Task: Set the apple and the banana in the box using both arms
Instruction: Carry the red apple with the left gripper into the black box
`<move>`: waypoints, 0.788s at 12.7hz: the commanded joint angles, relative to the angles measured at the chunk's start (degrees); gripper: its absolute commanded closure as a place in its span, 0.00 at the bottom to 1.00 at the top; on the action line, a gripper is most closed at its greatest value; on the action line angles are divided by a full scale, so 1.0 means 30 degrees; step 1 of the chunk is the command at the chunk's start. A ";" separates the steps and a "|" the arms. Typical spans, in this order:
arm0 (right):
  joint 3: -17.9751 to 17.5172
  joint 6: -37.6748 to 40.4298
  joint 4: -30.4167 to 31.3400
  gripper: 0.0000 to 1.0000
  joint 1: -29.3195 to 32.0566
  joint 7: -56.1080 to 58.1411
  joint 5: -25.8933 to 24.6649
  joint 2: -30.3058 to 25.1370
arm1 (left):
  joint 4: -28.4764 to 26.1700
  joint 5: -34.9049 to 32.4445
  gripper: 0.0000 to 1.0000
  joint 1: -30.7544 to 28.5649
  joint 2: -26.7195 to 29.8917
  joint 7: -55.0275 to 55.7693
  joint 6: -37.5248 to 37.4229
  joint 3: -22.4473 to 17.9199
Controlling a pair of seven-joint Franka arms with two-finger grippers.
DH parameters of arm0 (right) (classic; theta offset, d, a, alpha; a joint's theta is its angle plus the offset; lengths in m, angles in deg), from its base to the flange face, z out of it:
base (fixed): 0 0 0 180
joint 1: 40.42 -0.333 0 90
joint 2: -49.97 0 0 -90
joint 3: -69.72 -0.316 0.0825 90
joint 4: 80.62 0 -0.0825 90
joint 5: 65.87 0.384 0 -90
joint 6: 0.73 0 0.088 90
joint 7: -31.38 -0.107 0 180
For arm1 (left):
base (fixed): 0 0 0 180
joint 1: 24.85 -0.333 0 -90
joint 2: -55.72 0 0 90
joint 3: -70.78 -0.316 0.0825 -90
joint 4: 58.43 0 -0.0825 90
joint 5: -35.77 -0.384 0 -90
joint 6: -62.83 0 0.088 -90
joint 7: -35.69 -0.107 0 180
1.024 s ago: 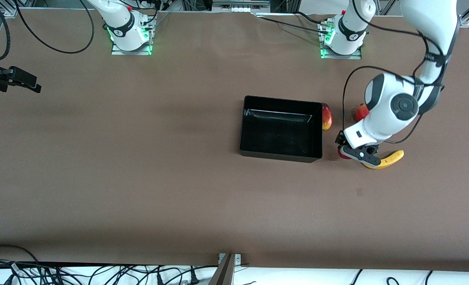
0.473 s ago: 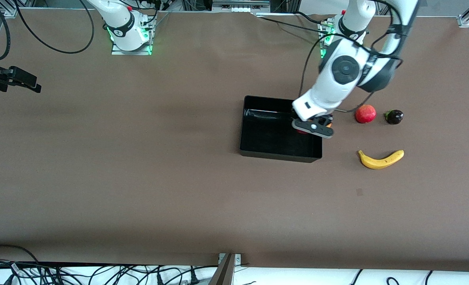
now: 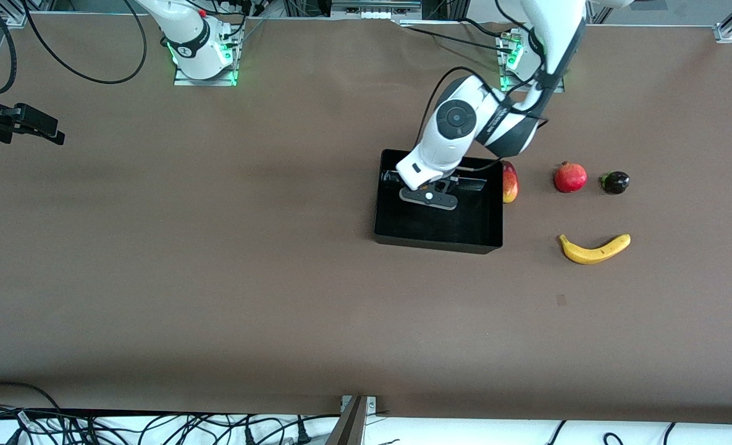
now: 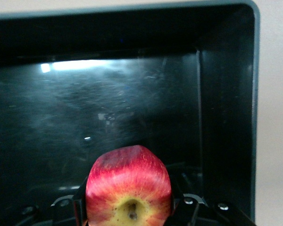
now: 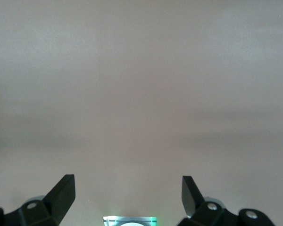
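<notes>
Brown table (image 3: pixel 217 278): the apple (image 4: pixel 128 186) is gripped in the left claw (image 3: pixel 428 196) directly over the box (image 3: pixel 438 241) floor. The banana (image 3: pixel 594 249) lies toward the left arm's end, crosswise. The right claw (image 3: pixel 29 127) waits, spread, empty.

In the front view the left arm's white wrist hides the small red-and-yellow apple (image 4: pixel 129 186) over the shallow black plastic box (image 3: pixel 383 210), the wrist view's edge crops it, and the box hides part of the red-yellow mango (image 3: pixel 510 183).
</notes>
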 commanded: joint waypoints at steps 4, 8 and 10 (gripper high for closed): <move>0.0083 0.0405 -0.0461 0.00 -0.0108 -0.0159 0.0413 0.0201 | 0.0763 0.0888 1.00 0.0666 -0.2398 -0.0079 0.1661 -0.0250; 0.0083 0.0405 -0.0432 0.00 -0.0108 -0.0130 0.0413 0.0201 | 0.0588 0.0947 0.96 0.0666 -0.2312 -0.0020 0.1487 -0.0220; 0.0054 0.0434 -0.0461 0.00 -0.0108 -0.0101 0.0413 0.0201 | 0.0529 0.0947 0.75 0.0637 -0.2312 -0.0137 0.1486 -0.0220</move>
